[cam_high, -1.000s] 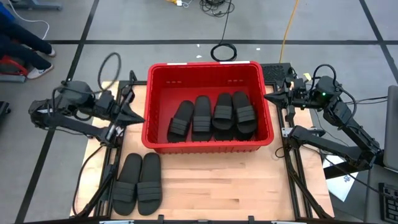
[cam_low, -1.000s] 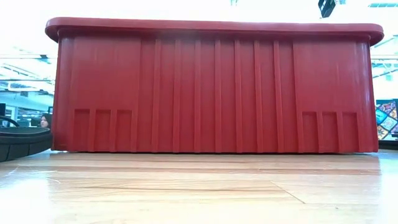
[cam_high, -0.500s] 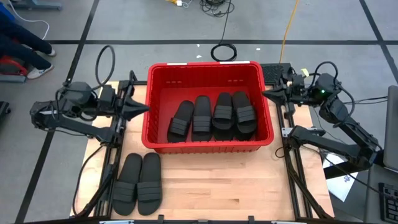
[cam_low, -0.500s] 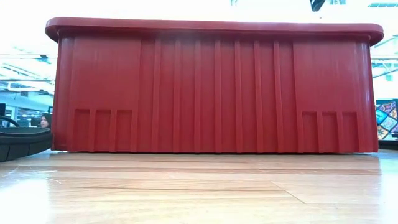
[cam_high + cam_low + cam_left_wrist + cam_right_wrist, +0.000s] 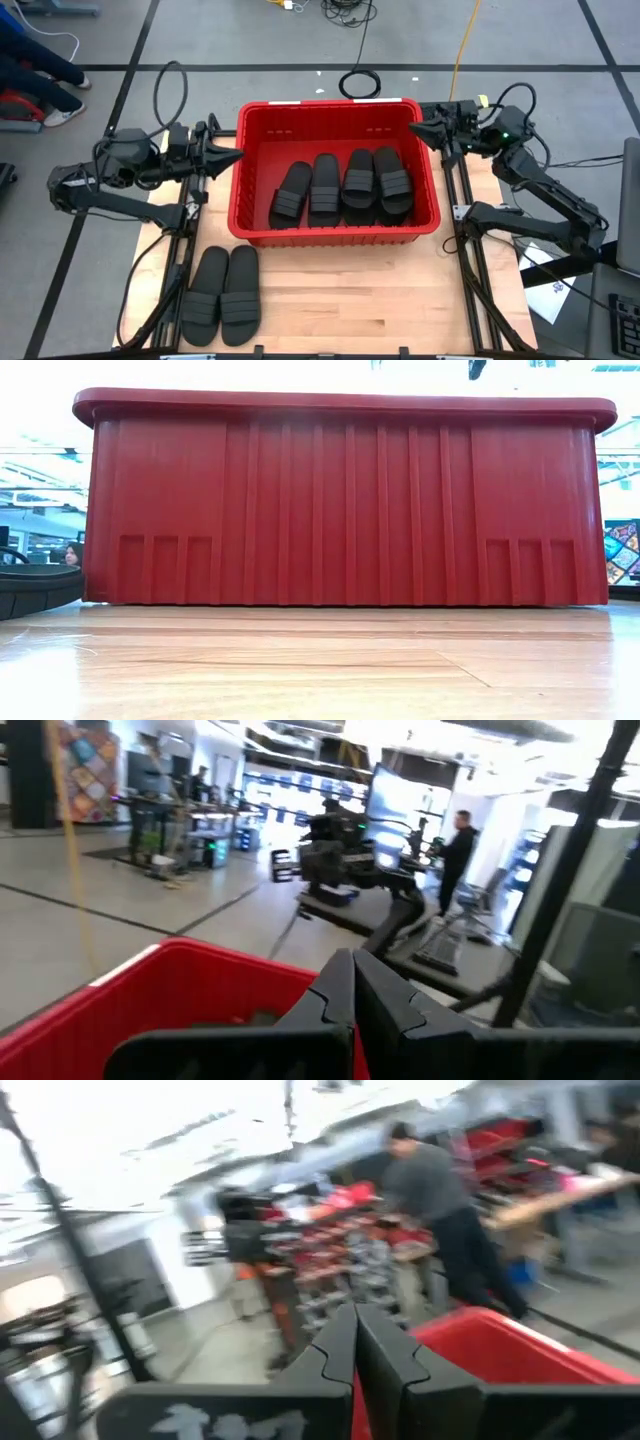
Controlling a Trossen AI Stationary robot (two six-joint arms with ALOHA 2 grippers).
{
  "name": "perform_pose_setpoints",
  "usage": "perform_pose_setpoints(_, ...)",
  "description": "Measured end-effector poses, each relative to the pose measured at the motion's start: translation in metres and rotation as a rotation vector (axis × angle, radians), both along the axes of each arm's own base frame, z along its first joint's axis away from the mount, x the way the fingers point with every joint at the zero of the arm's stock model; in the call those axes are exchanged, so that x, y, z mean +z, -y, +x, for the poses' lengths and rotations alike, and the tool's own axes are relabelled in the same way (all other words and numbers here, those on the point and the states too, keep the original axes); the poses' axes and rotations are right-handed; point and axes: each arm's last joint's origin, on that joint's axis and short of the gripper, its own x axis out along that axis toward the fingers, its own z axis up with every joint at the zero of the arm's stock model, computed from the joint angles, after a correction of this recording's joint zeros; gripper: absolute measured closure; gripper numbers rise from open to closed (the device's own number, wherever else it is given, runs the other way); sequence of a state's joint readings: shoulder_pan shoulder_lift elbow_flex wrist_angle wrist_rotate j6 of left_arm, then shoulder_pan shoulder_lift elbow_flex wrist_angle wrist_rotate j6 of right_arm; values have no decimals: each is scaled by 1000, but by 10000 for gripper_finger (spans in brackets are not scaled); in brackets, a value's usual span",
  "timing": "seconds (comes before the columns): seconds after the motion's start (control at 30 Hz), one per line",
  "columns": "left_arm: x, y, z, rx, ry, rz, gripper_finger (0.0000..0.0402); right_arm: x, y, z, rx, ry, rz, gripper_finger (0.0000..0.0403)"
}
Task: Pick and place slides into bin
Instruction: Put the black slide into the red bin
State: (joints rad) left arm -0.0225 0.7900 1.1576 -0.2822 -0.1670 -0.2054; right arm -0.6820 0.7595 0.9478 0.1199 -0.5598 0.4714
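More than six slides [image 5: 342,185], one bin [image 5: 252,120], two grippers.

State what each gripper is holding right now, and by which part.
Nothing. The left gripper and right gripper are both shut and empty, one at each side of the bin. The slides lie untouched.

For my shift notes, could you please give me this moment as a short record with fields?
bin: red crate mid-table
slides in bin: four side by side, with more under the right-hand pair
slides on table: two, side by side in front of the bin's left corner
left gripper: at the bin's left rim, jaws shut, empty
right gripper: at the bin's far right corner, jaws shut, empty
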Motion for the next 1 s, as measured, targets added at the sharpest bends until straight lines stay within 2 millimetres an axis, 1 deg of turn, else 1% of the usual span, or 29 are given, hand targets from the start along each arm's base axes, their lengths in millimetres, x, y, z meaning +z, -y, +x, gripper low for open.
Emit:
perform_pose_setpoints(0.1,0,-4,0,30,-2,0,400,3,0,10,112,30,-26,403)
perform_pose_setpoints(0.23,-1,-8,0,52,-5,0,397,-2,-3,28,207,19,27,387)
perform_pose_setpoints(0.4,-1,-10,0,71,-14,38,390,-6,-10,50,310,29,65,337)
perform_pose_setpoints(0.53,-1,-10,0,72,-16,49,394,1,-19,61,359,124,-14,297)
perform_pose_setpoints(0.63,-1,-10,0,65,-15,46,399,13,-29,63,386,168,-73,283)
perform_pose_setpoints(0.77,-1,-9,0,23,-14,50,397,32,-41,69,402,162,-125,280)
perform_pose_setpoints(0.87,-1,-8,0,0,-14,51,390,53,-52,71,428,143,-162,280)
perform_pose_setpoints(1.0,-1,-8,0,-9,-13,52,385,81,-68,68,449,144,-243,280)
